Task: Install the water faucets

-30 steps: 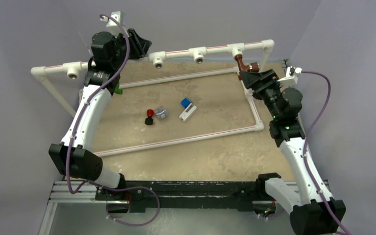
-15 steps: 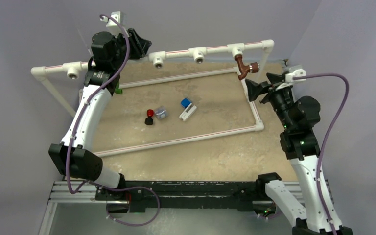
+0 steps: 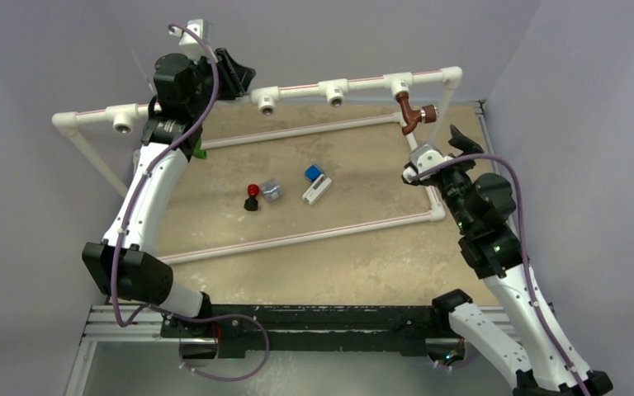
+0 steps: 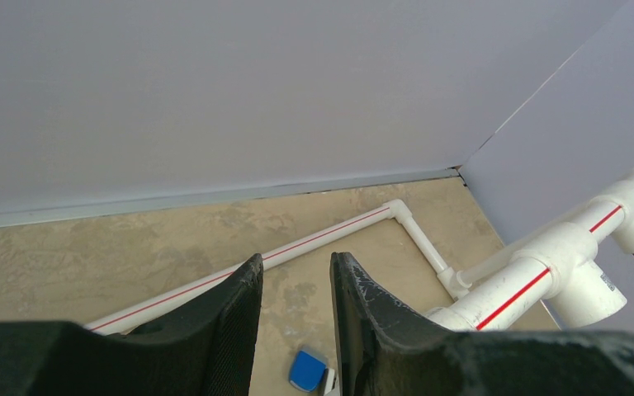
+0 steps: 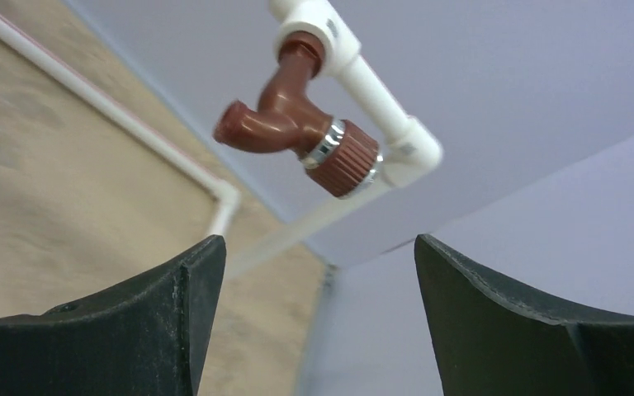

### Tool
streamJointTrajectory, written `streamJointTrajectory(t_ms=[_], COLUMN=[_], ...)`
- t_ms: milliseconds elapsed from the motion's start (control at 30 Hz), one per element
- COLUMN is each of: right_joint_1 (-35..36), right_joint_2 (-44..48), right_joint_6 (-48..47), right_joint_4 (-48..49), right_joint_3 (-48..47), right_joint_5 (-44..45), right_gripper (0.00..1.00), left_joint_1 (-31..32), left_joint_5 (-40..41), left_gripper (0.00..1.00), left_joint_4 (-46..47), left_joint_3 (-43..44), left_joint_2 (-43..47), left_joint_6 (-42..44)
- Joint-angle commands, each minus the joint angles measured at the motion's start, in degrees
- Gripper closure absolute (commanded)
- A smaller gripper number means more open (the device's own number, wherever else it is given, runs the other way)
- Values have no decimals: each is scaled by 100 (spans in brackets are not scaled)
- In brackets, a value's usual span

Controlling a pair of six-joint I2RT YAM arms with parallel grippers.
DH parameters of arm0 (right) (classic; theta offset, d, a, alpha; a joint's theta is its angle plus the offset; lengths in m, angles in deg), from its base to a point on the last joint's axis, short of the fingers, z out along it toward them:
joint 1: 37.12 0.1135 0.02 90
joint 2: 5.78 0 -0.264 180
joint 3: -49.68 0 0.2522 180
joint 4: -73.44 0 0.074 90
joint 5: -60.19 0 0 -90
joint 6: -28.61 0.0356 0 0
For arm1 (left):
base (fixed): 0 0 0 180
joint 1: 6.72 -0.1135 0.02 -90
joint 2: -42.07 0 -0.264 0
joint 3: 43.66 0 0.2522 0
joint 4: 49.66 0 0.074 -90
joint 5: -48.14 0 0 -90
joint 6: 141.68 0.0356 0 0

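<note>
A reddish-brown water faucet hangs from the rightmost white tee of the raised pipe rail, spout down. In the right wrist view the same faucet sits above and beyond my fingers. My right gripper stands open wide and empty, a short way nearer than the faucet and apart from it. A bit of the green faucet shows behind my left arm. My left gripper is up by the rail's left part, jaws a little apart with nothing between them.
On the table lie a red-and-black knob, a small grey block and a blue-white block. A low white pipe frame borders them. Other tees sit along the rail. Walls stand close behind and right.
My right gripper has drawn back from the reddish-brown faucet toward the near side, and its wrist has turned. The faucet stays on its tee. The left arm has not moved.
</note>
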Motion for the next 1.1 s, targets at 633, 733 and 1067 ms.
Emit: streamJointTrajectory(t_ms=[633,733,1067], right_joint_1=[611,614,614], right_joint_2=[-1451,-1642,-1999], right_joint_6=[-4887,-4870,-4559], right_joint_4=[3511,3812,4075], right_joint_3=[560,553,439], right_joint_5=[1339,1452,1675], right_gripper=[8,9,30], left_joint_1=[6,6,6], left_joint_5=[-189,-200,-247], left_gripper=[66,66,66], left_joint_4=[-658,-659,-637], left_joint_3=[-189,-190,-225], left_joint_2=[-87,-88,-71], left_joint_6=[75,79,62])
